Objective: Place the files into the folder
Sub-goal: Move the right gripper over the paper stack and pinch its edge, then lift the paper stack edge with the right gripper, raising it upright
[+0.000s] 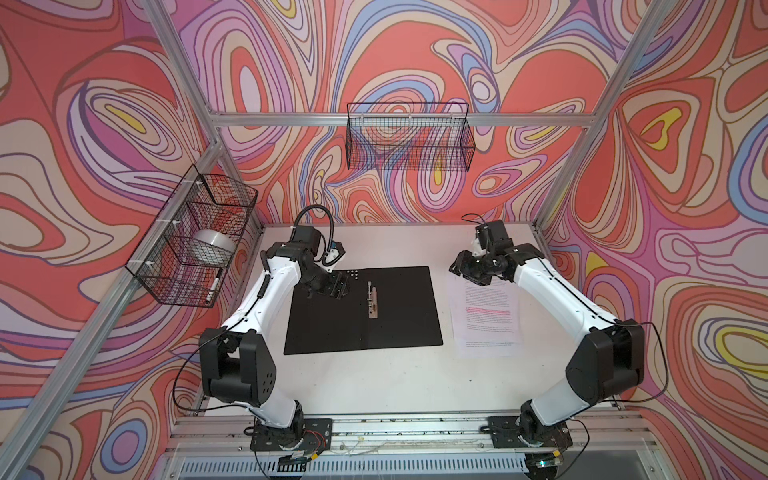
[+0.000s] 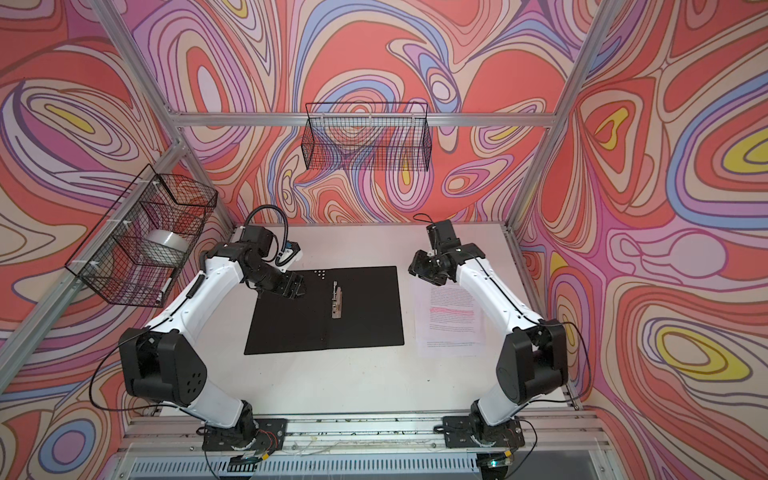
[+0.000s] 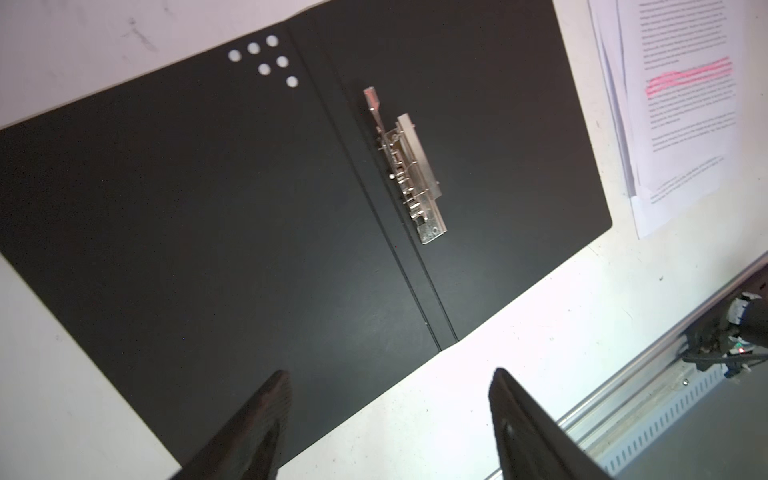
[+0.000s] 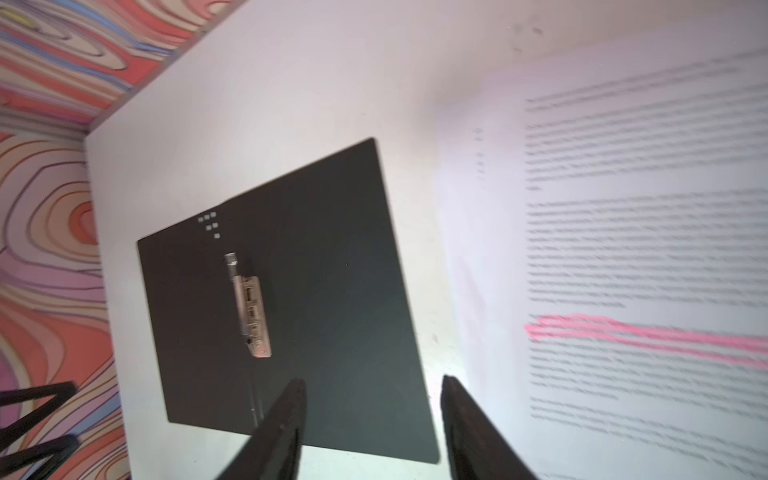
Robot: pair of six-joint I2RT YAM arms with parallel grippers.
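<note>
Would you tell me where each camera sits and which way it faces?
Top views: high in front, looking down on the white table; both arms show.
Left wrist: above the open black folder, facing it; left gripper shows.
Right wrist: above white printed files, facing the folder; right gripper shows.
Shared: all show the folder's metal clip.

So the flat black folder point(image 1: 399, 320) is lying wide open on the white desk point(image 1: 374, 386), inside facing up, with its metal spine clip point(image 1: 372, 300) by the middle fold. The thin stack of white printed paper sheets point(image 1: 486, 320), with a pink highlighted band mid-page, sits flat just beside the folder's right edge, slightly fanned.
</note>
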